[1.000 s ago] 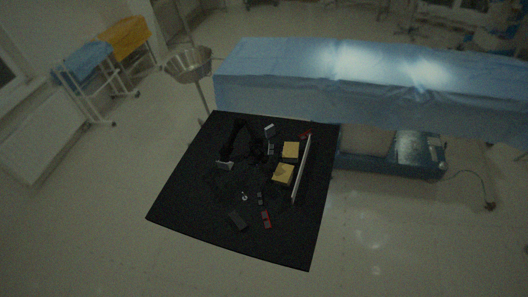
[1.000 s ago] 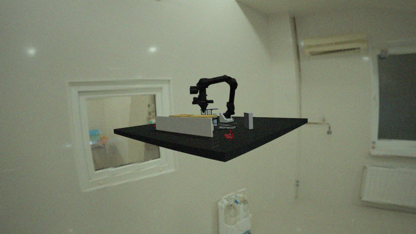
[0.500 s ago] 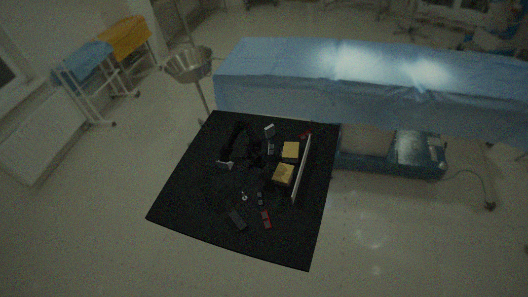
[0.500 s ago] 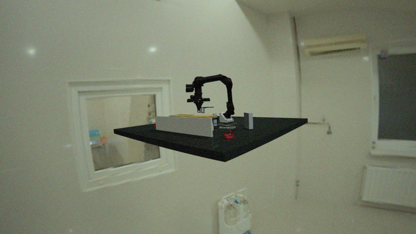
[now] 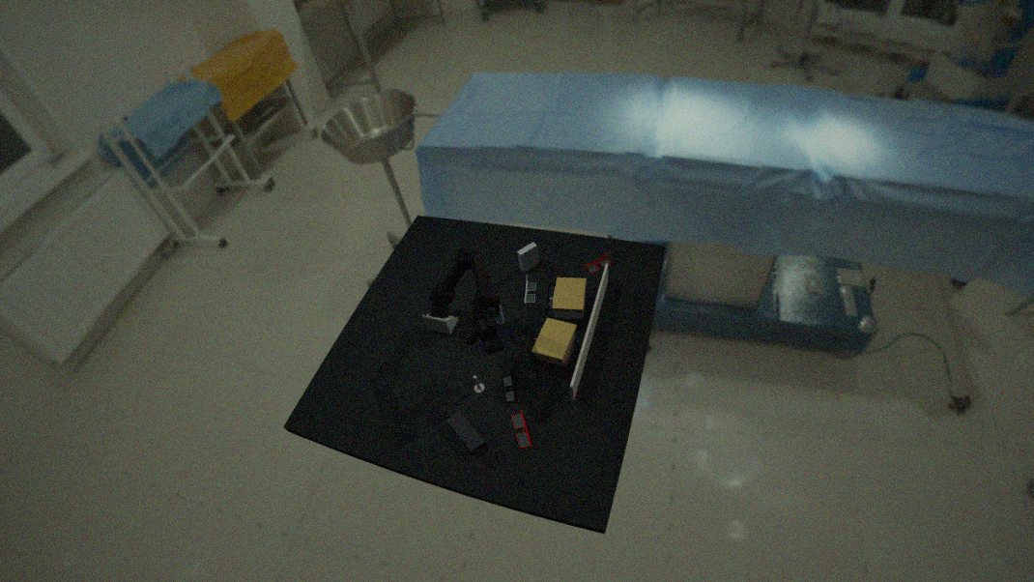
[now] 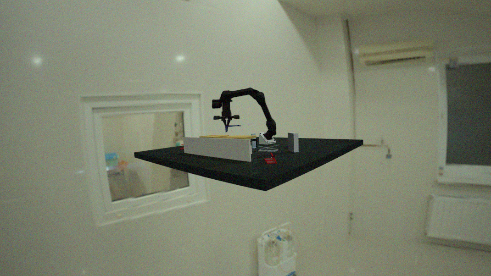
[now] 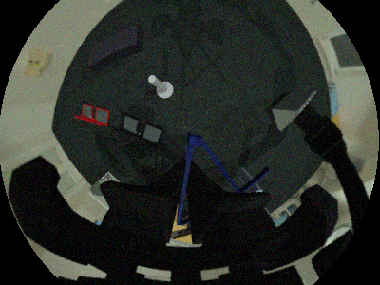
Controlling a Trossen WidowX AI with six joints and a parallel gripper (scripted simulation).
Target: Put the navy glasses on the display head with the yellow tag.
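Note:
My gripper (image 6: 226, 127) (image 7: 185, 161) (image 5: 491, 338) is shut on the navy glasses (image 6: 231, 126) (image 7: 204, 158) and holds them in the air, well above the black table (image 5: 376, 362) (image 6: 309, 152). The thin navy temples stick out from between my fingers. Two tan display heads (image 5: 568, 293) (image 5: 555, 339) stand side by side in front of a white panel (image 5: 588, 329) (image 6: 218, 148); their tops show in the exterior view (image 6: 214, 136) (image 6: 240, 136). My gripper is beside the nearer head, apart from it. I cannot make out the yellow tag.
Other glasses lie on the table: a red pair (image 5: 520, 428) (image 7: 94, 114), a dark pair (image 5: 508, 387) (image 7: 141, 127), a pale pair (image 5: 530, 289) and a second red pair (image 5: 597, 262) (image 6: 270, 160). A grey block (image 5: 528, 255) (image 6: 292, 141), a dark box (image 5: 465, 431) and a white peg (image 5: 477, 386) (image 7: 161, 87) also stand there.

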